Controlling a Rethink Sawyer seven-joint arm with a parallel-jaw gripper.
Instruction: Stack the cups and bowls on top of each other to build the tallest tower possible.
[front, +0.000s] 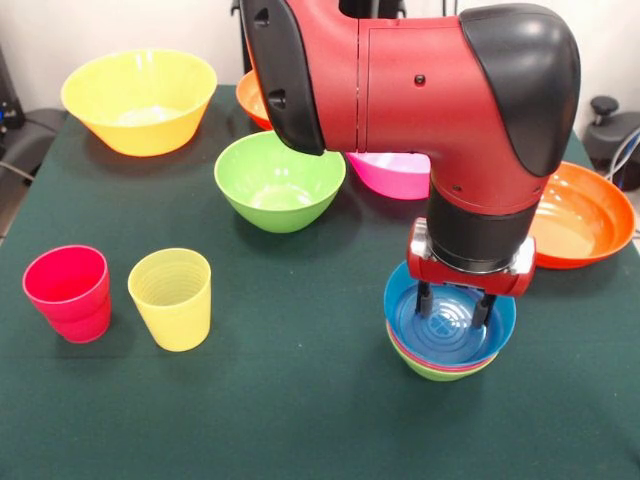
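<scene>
While the tower (449, 345) is set at the table's (300, 420) near right, the gripper (453, 304) is held directly above it. Its fingers (424, 299) are spread apart, lowered inside the topmost blue bowl (446, 325), gripping nothing.

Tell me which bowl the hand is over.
The blue bowl, topmost in the tower of nested bowls; the hand reaches inside it. Every other bowl stands apart, farther back.
</scene>
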